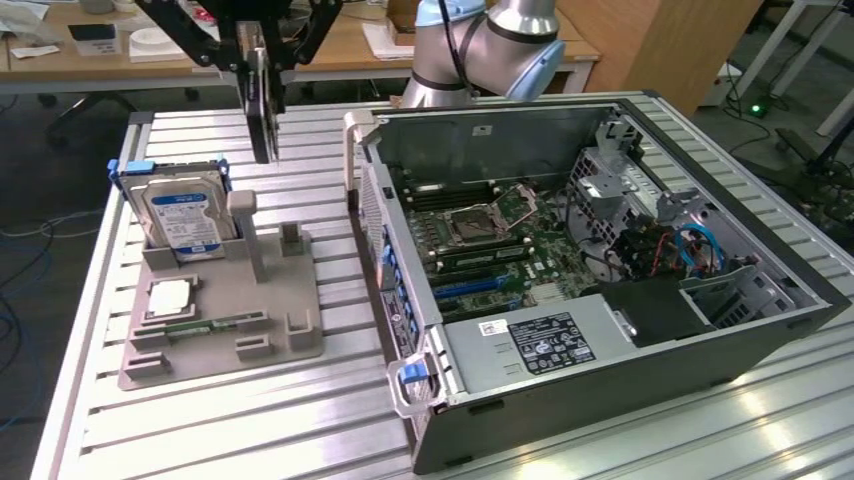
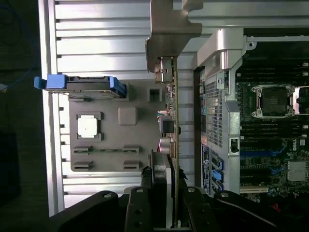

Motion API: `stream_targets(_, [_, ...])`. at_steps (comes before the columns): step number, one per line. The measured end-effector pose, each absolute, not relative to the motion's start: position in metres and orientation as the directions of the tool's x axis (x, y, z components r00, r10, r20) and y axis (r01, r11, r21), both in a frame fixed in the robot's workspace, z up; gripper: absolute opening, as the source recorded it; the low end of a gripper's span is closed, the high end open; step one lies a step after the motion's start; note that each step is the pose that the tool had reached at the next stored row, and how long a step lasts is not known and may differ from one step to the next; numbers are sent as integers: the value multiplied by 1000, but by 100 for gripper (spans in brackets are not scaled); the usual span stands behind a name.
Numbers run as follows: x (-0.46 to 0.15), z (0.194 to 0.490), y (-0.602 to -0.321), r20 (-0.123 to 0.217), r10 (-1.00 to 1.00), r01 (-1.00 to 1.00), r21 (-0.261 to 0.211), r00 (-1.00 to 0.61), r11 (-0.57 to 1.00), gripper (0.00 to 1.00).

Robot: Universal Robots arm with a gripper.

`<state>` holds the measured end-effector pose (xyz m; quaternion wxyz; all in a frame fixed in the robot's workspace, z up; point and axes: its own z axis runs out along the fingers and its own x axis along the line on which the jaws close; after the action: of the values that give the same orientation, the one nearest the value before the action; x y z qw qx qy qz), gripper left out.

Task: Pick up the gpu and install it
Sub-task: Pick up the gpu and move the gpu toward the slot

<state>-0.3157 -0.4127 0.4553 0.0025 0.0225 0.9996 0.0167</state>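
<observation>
The gpu (image 1: 259,95) hangs edge-on in the air, above the table's far end and above the grey parts fixture (image 1: 267,345). My gripper (image 1: 260,55) is shut on its upper part. In the wrist view the gpu (image 2: 172,111) is a thin green card on edge with small connectors along it. Its pale metal bracket (image 2: 169,29) is at the end away from my gripper (image 2: 166,186). The black fingers (image 2: 137,203) clamp the card from both sides. The card hovers between the fixture and the open computer case (image 1: 747,330), apart from both.
In the fixture (image 2: 128,116) a silver hard drive (image 1: 180,215) stands upright, with a processor chip (image 1: 170,298) lying flat and a narrow memory strip (image 1: 214,325) standing on its long edge. Inside the case lies the motherboard (image 1: 494,240). The ribbed metal table (image 1: 307,420) ends at the exterior view's left.
</observation>
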Motion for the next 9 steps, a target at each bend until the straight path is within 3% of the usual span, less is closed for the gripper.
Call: stream_targets(9, [-313,450,-413,-4,45,45,33,-999,998,28])
